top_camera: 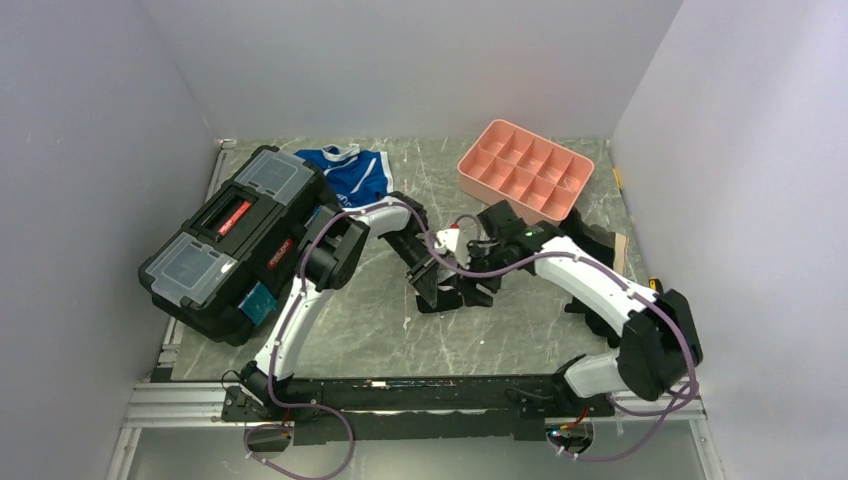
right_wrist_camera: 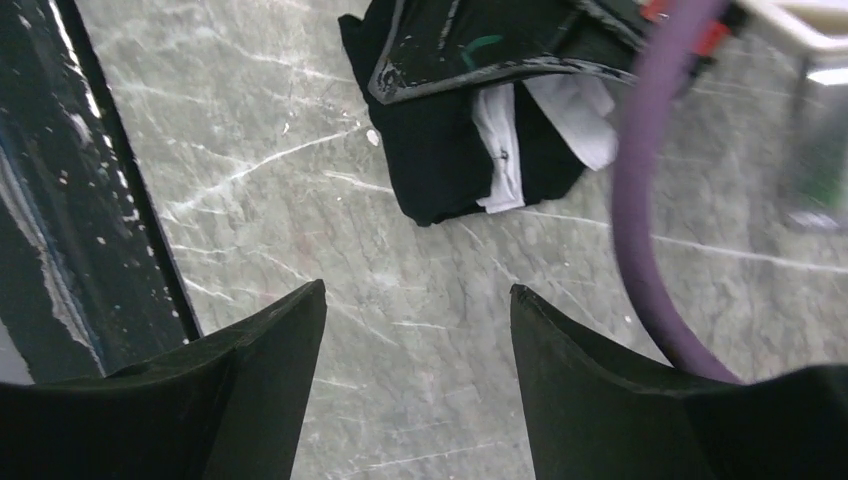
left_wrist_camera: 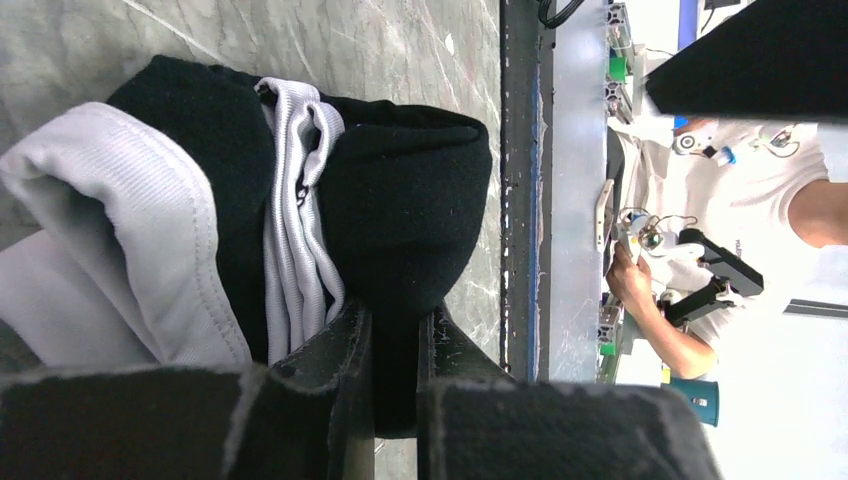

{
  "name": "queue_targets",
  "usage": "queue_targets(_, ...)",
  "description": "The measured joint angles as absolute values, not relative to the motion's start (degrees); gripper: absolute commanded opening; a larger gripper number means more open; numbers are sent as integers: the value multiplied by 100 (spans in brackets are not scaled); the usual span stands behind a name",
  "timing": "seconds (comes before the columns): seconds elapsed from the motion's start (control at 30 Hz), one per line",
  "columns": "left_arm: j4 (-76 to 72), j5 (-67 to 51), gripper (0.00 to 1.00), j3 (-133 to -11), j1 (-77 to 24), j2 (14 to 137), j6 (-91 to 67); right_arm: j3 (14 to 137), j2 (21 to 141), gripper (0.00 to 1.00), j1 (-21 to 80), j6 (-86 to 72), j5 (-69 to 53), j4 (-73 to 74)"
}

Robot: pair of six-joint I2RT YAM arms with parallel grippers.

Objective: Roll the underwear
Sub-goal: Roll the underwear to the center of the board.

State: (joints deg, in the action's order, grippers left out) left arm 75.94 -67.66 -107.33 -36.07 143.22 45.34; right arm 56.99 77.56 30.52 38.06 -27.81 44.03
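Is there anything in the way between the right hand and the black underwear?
Nothing visible. Only bare table lies between the open right hand and the underwear. The left hand pinches the underwear from the other end, and a purple cable hangs off to one side.

Soft matt cloth underwear [left_wrist_camera: 400, 200]; scratched, stone-look table [right_wrist_camera: 290, 170]
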Motion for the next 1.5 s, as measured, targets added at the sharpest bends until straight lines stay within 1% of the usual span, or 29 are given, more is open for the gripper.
queue_targets(0.27,7596,-6790,0,-10735,-3603,14350,4440,5717,8755,74,4060,3920,-1975,4040)
queue_targets(0.57,7631,-6783,0,-10735,-3610,14352,4451,5850,9227,74,4397,4071,-1369,3612)
queue_targets(0.67,7662,-6783,0,-10737,-3612,14357,4499,5852,9317,72,4493,4097,-1253,3520)
queue_targets(0.73,7712,-6790,0,-10744,-3614,14379,4530,5852,9424,70,4556,4099,-1221,3472)
queue_targets(0.9,7830,-6825,0,-10766,-3610,14429,4541,5850,9633,52,4678,4106,-1175,3422)
queue_targets(0.93,7852,-6812,0,-10766,-3610,14429,4543,5848,9662,48,4687,4106,-1160,3404)
queue_targets(1.0,7863,-6801,1,-10766,-3612,14431,4541,5850,9721,35,4692,4104,-1144,3371)
queue_targets(1.07,7859,-6792,9,-10766,-3614,14431,4534,5857,9758,19,4692,4110,-1151,3356)
queue_targets(1.13,7852,-6779,20,-10763,-3612,14429,4523,5887,9765,2,4692,4097,-1201,3395)
queue_targets(1.17,7841,-6775,26,-10746,-3610,14427,4504,5916,9784,0,4689,4088,-1219,3428)
queue_targets(1.3,7511,-6720,42,-10442,-3597,14226,4316,6042,9872,0,4670,4084,-1337,3590)
queue_targets(1.37,7317,-6611,52,-10243,-3599,14049,4215,6066,9902,0,4668,4064,-1463,3623)
queue_targets(1.43,7177,-6486,58,-10086,-3581,13887,4075,6071,9902,0,4668,4036,-1634,3717)
queue_targets(1.5,7155,-6427,61,-10012,-3514,13773,3957,6071,9907,0,4674,4025,-1754,3752)
